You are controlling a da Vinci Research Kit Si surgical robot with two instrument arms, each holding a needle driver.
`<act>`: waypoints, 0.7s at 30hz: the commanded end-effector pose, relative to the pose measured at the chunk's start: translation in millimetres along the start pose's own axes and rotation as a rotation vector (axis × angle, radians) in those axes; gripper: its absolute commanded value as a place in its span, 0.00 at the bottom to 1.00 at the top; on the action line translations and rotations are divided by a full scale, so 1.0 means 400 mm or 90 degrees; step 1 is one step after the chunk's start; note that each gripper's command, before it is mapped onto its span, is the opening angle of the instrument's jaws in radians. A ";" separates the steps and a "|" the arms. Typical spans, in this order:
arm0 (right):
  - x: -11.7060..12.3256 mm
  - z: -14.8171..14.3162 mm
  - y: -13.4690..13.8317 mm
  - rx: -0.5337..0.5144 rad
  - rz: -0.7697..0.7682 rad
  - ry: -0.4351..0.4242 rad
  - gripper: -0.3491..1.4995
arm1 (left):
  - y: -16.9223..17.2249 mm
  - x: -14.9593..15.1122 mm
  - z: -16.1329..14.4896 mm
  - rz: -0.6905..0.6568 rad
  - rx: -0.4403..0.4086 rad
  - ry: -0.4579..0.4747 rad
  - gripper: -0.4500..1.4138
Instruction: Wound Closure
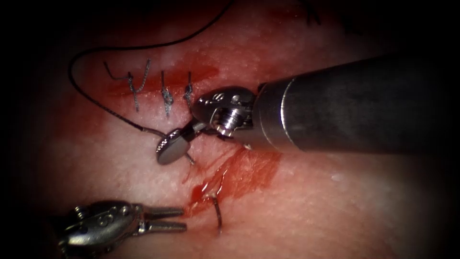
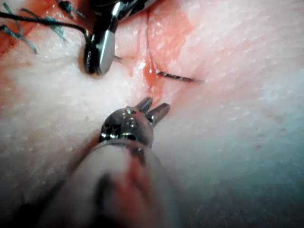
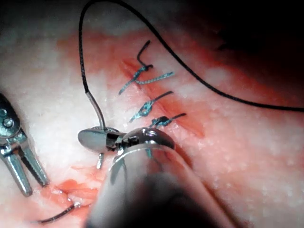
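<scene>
My right tool [image 1: 168,147] is shut on the curved needle near its tail end, just left of the cut [image 1: 225,172]. From there the needle runs down into the tissue [image 1: 311,211] and under the cut. Its pointed end [image 1: 218,216] stands out of the tissue on the near side, by the red fluid. That free end also appears in the wrist views as the needle tip [image 2: 178,77] and the needle tip [image 3: 57,216]. Black thread [image 1: 86,96] trails from the tail in a wide loop. My left tool [image 1: 179,219] lies open just left of the needle tip, holding nothing.
Three tied stitches [image 1: 165,93] with short cut ends cross the closed part of the cut above the right tool. Red fluid [image 1: 249,170] pools along the open part. The right tool's thick shaft [image 1: 345,115] lies over the tissue's right side.
</scene>
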 end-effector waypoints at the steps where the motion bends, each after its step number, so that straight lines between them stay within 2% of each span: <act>1: 0.0011 0.0014 0.0021 0.007 -0.001 0.007 0.00 | 0.0007 -0.0012 0.0025 0.000 -0.002 0.000 0.36; 5: 0.0021 0.0007 0.0019 0.004 -0.006 0.017 0.00 | 0.0007 -0.0011 0.0027 0.000 -0.002 0.000 0.36; 8: 0.0083 -0.0027 0.0027 -0.045 -0.154 0.050 0.00 | 0.0010 -0.0008 0.0036 0.006 0.001 0.001 0.36; 15: 0.0186 -0.0072 0.0032 -0.118 -0.359 0.095 0.00 | 0.0020 -0.0005 0.0046 0.011 0.007 0.001 0.36; 21: 0.0207 -0.0079 0.0022 -0.157 -0.403 0.118 0.00 | 0.0021 -0.0005 0.0046 0.011 0.007 0.002 0.36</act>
